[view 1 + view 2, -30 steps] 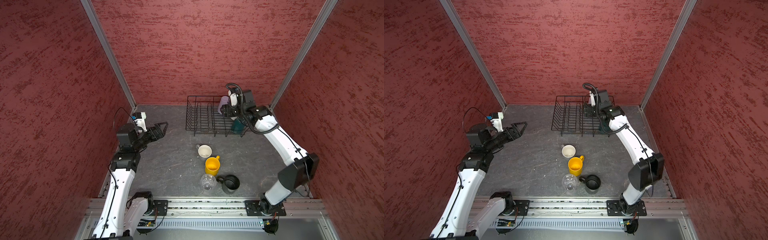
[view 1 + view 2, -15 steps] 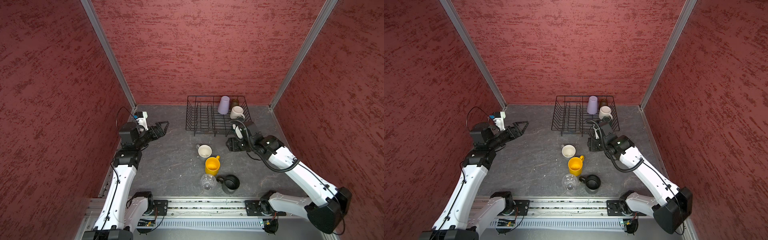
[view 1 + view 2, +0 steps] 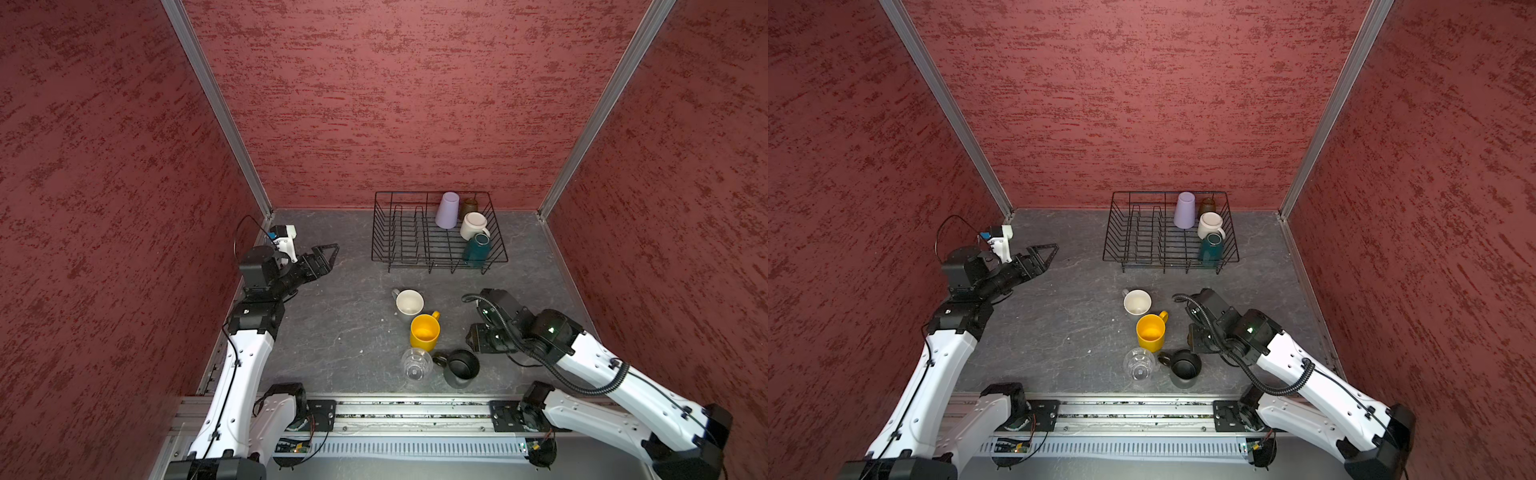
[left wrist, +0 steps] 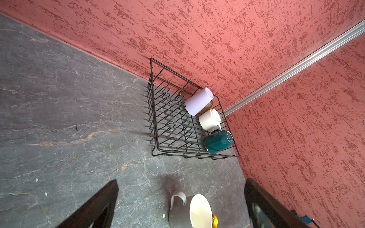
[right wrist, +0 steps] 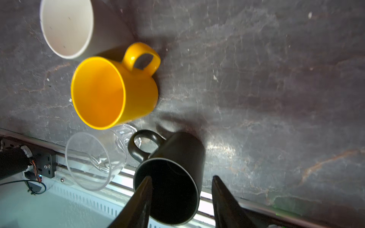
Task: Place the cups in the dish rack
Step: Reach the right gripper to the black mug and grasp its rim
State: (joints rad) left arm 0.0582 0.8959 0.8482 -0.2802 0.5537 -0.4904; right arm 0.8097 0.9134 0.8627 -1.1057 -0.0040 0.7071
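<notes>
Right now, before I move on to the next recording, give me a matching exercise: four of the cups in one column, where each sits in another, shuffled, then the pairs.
Cups
1. lilac tumbler
2. teal mug
3. yellow mug
4. black mug

Places
A. on the table, at the fingertips of the right gripper
B. in the dish rack, mouth down, by its back side
C. on the table, mouth up, between the clear glass and the cream-lined mug
D. in the dish rack, at its front right corner

Pairs: 1-B, 2-D, 3-C, 4-A
</notes>
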